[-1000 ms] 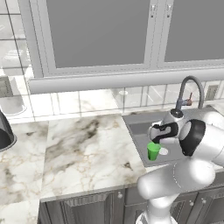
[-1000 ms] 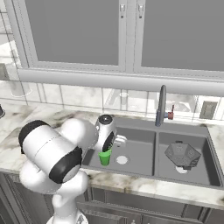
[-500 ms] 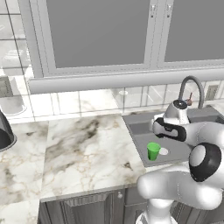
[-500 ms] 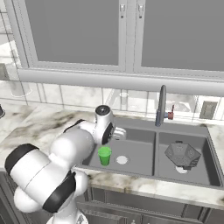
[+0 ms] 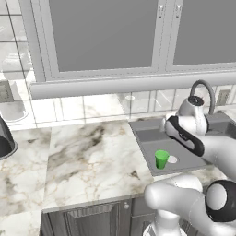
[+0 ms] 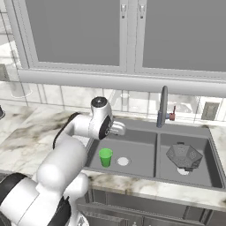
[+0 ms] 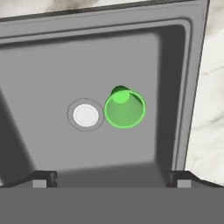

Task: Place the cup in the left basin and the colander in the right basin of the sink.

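Observation:
The green cup [image 6: 105, 157] stands upright on the floor of the left basin [image 6: 137, 149], just beside the pale drain [image 6: 123, 161]. My gripper [image 6: 120, 129] hangs open above that basin, well clear of the cup, with nothing between its fingers. In the hand view the cup [image 7: 124, 109] shows from above, next to the drain [image 7: 85, 114], and the gripper [image 7: 112, 178] has its tips wide apart. The dark grey colander [image 6: 184, 156] sits in the right basin [image 6: 204, 173]. From the left base view the cup [image 5: 161, 159] is seen low in the sink.
The tall arched faucet [image 6: 162, 106] rises behind the sink's divider. Marble counter [image 5: 92, 156] stretches to the left of the sink, with a dark rounded object [image 5: 4, 140] at its far left edge. A window and tiled wall lie behind.
My gripper has let go of the cup and risen away from it. The cup stays standing on the left basin's floor.

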Controlling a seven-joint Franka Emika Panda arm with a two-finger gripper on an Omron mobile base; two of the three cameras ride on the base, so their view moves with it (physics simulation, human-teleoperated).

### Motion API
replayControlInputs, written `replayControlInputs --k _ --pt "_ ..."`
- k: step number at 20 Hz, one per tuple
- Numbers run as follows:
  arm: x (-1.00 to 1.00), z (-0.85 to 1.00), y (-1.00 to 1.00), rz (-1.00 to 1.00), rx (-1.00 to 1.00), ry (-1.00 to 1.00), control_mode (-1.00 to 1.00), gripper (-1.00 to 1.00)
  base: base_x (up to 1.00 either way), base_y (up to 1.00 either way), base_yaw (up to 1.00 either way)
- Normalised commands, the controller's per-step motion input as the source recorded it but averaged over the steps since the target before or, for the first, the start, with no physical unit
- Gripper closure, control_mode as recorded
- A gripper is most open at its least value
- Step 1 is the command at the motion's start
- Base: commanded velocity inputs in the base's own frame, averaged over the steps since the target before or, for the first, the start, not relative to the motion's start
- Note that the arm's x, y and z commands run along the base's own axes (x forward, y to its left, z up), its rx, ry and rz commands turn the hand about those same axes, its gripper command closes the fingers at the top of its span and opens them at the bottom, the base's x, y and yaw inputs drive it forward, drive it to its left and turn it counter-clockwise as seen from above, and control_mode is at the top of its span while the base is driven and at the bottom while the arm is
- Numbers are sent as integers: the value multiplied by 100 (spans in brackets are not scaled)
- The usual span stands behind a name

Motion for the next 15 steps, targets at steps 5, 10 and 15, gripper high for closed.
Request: replayControlInputs --k 5,10,15 --pt "-30 54 10 0 0 0 -100 -100 0 0 0" --pt "-33 52 12 0 0 0 -100 -100 0 0 0" --pt "-35 46 15 0 0 0 -100 -100 0 0 0"
